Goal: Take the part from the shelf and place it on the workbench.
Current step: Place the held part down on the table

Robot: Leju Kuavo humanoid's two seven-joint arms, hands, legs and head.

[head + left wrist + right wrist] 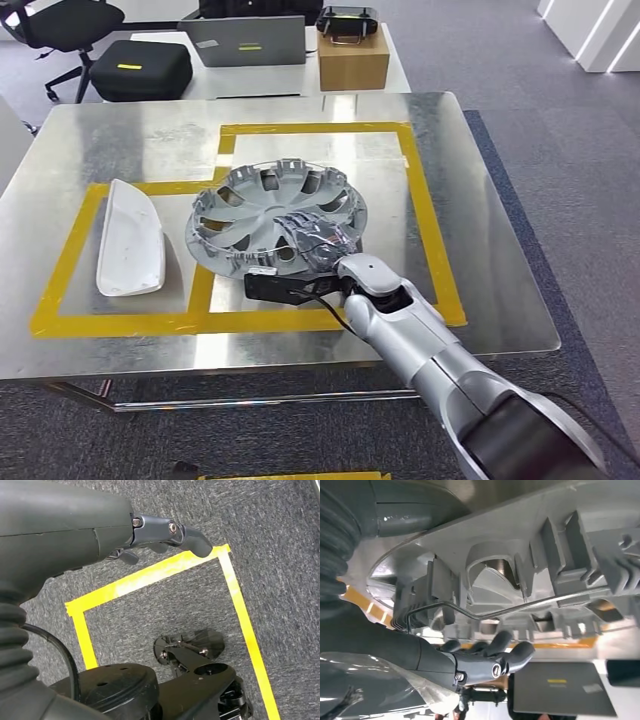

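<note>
Head view: silver hubcap point(275, 215) lying on the tabletop point(468, 200), inside the yellow tape outline point(419, 190), near edge seemingly a little raised where the right hand point(317, 240) meets it. Fingers point(298, 225) laid over the rim on top; thumb beneath not visible from here. Right wrist view: ribbed underside of the hubcap point(531, 545) with its wire ring point(478, 612) close above, dark fingers point(497, 655) curled under the rim, thumb on the other face — so pinching the part, probably, though actual contact hard to confirm at this angle.

Judged close to done: part over the marked area, release pending. Risks from here: fingers catching on the wire ring or a clip while opening, dragging the hubcap out of the outline; letting go with the near edge raised, so a drop, a clatter and a slide on the slick metal; a sideways withdrawal pushing it toward the white part point(130, 240) lying well apart to the left in the neighbouring taped box.

Left wrist view: left hand point(170, 535) hanging over grey carpet and floor tape point(151, 575), fingers loosely apart, holding nothing.

Beyond the tabletop: cardboard box point(352, 55), laptop point(243, 40), black case point(141, 68).
</note>
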